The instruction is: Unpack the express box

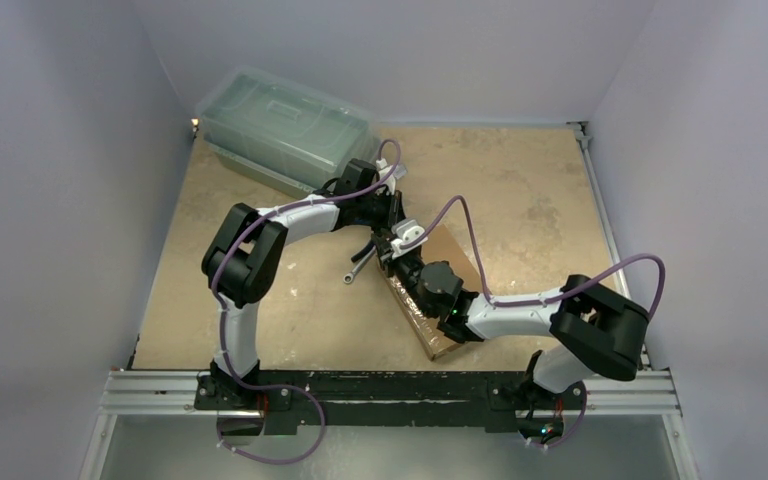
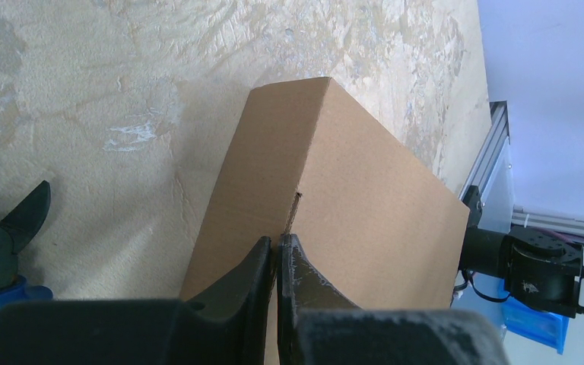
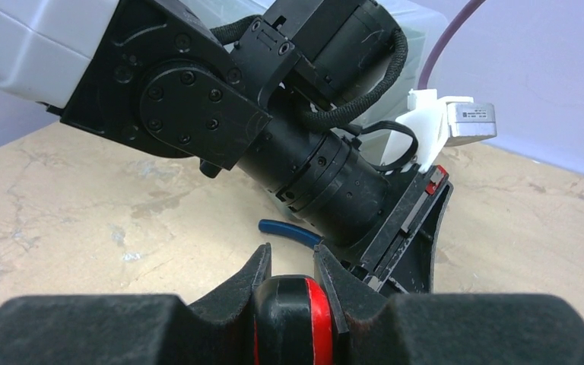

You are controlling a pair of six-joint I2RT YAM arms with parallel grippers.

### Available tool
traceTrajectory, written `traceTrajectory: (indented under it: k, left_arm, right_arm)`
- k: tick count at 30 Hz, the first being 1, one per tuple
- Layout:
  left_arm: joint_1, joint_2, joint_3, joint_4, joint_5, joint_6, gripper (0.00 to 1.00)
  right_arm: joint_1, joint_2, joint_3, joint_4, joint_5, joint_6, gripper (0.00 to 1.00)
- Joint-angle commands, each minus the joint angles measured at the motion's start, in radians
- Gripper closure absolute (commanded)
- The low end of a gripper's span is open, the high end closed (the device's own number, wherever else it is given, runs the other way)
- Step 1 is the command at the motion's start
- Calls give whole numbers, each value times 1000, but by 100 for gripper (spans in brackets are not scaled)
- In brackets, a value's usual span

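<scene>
walls (image 1: 60, 150): pale lilac | table (image 1: 540, 200): mottled beige — aluminium rail (image 1: 150, 390) in front

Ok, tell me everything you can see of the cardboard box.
The box is plain brown unprinted cardboard, flat and rectangular, apparently closed. It lies flat and diagonal on the table, between the two arms. One short top edge shows a small notch. The left jaws, shut, sit at that edge just below the notch, seemingly touching. The right jaws, shut on a black-and-red tool, hang near its back end; contact cannot be told.
</scene>
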Motion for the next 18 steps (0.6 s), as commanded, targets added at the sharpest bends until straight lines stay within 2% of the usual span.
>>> traceTrajectory:
  k: [1,18]
  left_arm:
    - [2,26,-13,-26,-3,0,100]
    - [2,26,-12,-27,-1,1,100]
  right_arm:
    - [3,16,41,69,0,1,100]
    - [4,25,47,17,18,8,100]
